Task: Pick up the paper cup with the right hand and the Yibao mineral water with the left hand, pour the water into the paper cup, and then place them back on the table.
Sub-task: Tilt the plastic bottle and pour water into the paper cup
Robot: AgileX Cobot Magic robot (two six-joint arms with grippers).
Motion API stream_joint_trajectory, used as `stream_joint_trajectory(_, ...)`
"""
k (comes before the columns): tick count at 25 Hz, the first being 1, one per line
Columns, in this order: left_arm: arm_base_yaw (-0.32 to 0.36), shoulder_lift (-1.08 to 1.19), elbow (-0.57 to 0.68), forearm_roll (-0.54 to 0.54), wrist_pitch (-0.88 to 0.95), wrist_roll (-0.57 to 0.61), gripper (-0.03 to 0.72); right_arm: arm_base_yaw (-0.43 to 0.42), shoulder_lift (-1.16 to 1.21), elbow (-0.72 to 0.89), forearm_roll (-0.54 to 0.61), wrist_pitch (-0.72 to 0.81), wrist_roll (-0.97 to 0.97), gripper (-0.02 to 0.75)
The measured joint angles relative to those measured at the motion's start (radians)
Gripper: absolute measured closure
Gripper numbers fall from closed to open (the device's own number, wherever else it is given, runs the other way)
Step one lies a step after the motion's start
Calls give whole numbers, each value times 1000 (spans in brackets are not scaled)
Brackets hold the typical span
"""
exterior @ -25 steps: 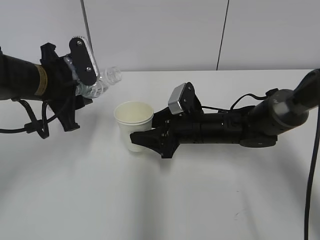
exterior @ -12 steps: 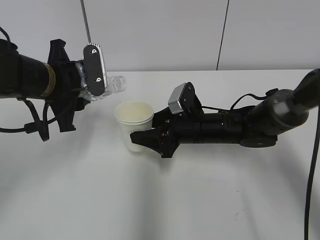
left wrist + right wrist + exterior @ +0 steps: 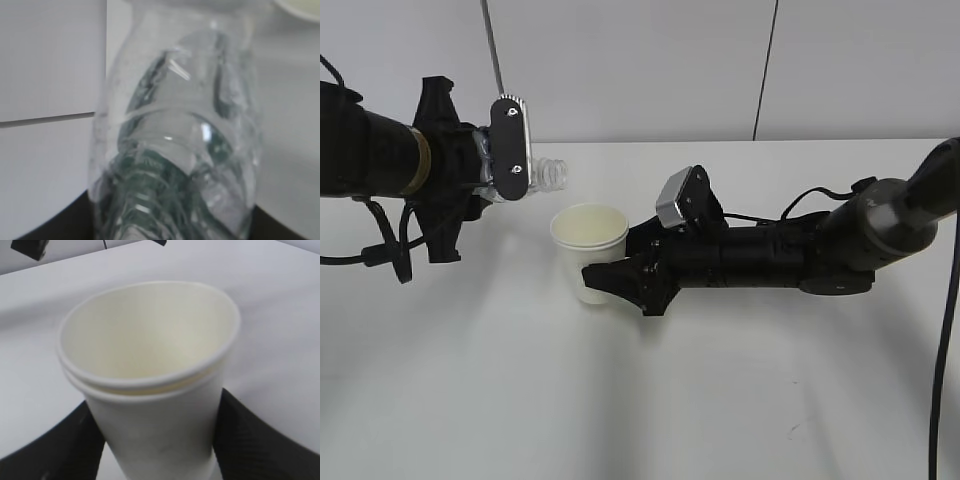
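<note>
The Yibao mineral water lies about level in the air, its open neck pointing right, just up and left of the paper cup's rim. My left gripper is shut on the bottle's body. The clear, ribbed bottle fills the left wrist view, with the gripper low around it. The cream paper cup stands upright, its lower half between the fingers of my right gripper, which is shut on it. The cup shows a double rim and a pale inside. I see no stream of water.
The white table spreads under both arms. My right arm lies low across it from the right, with a black cable hanging at the right edge. A pale wall with dark vertical seams stands behind.
My left wrist has rolled and the bottle's neck has dropped from pointing up-right to about level, ending closer to the cup's rim. The right arm and the cup have not moved.
</note>
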Motion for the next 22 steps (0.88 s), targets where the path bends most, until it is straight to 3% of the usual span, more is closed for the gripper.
stream_joint_trajectory(22,0,0,0,89,19,1,373,0,0,0,0,5,2,250)
